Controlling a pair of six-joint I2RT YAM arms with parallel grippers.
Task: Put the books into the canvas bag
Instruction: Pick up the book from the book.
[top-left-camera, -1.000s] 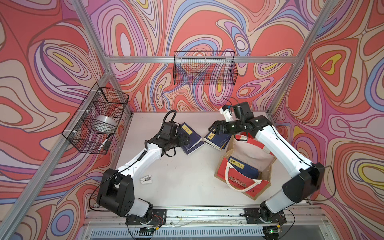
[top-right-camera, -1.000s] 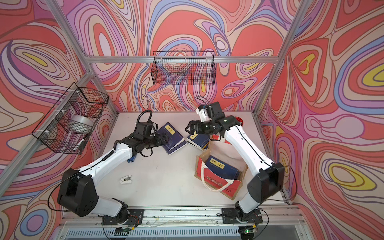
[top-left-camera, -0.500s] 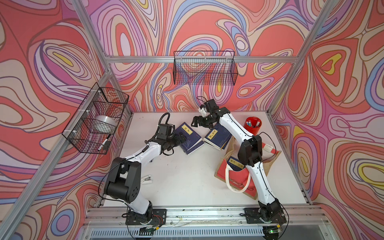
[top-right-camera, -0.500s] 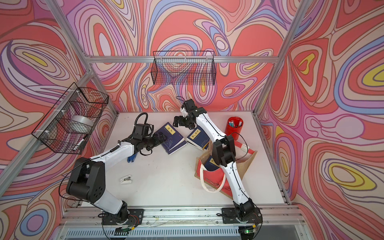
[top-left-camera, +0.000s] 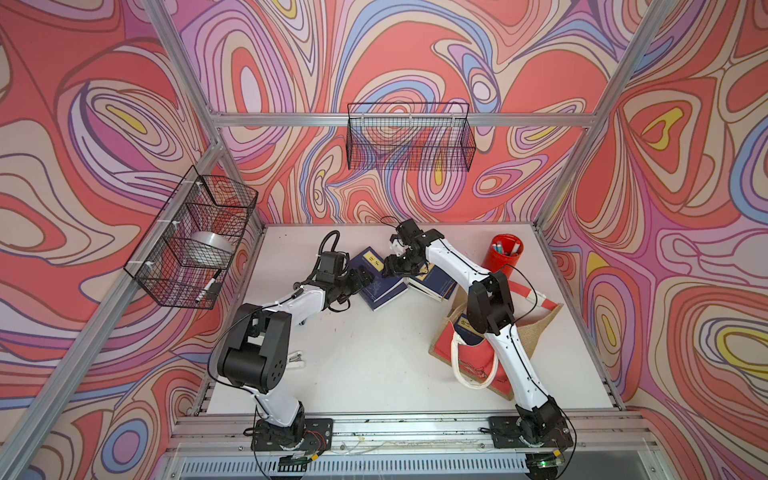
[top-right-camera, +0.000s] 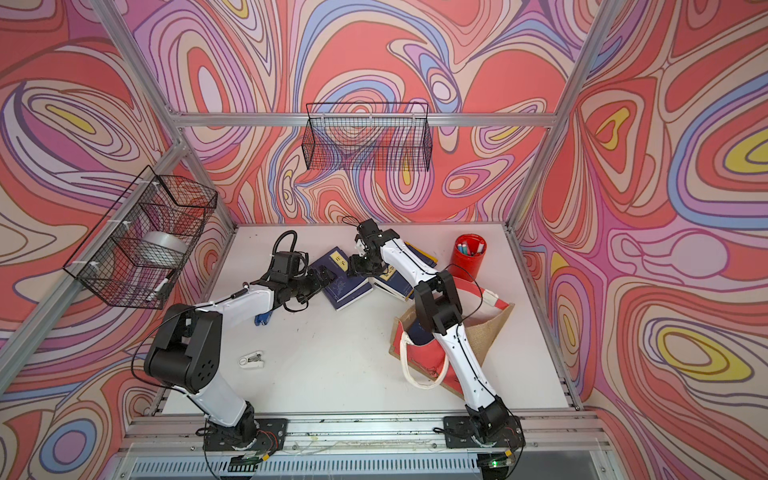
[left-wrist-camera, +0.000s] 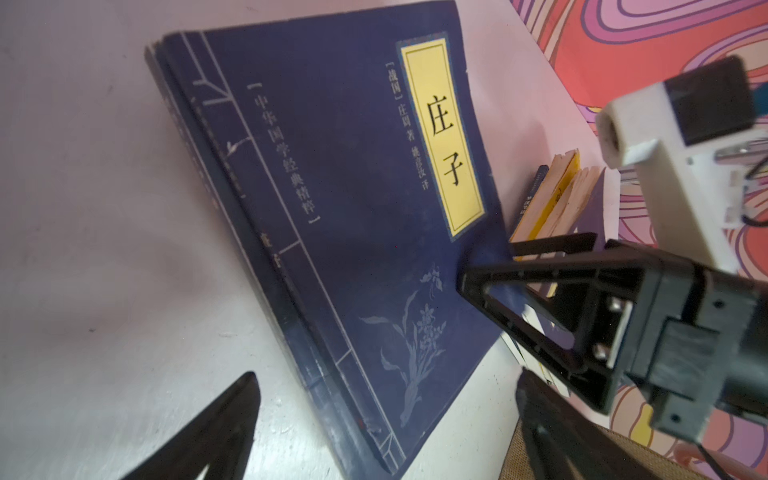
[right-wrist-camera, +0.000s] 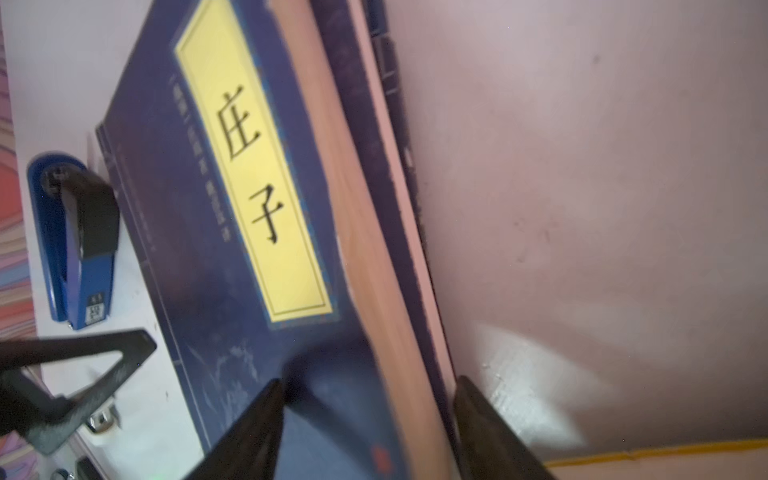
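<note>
One book (top-left-camera: 464, 327) already sits in the bag (top-left-camera: 536, 332), to the right of my right gripper (right-wrist-camera: 368, 384). Several books (top-left-camera: 380, 279) lie between my grippers, unpacked. My left gripper (top-left-camera: 360, 278) is open beside them; my right straddles their edge, grip unclear.

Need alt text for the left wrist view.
A navy book with a yellow title label lies atop a second book on the white table. The right gripper straddles its far edge; the left gripper, open, frames its near corner.
</note>
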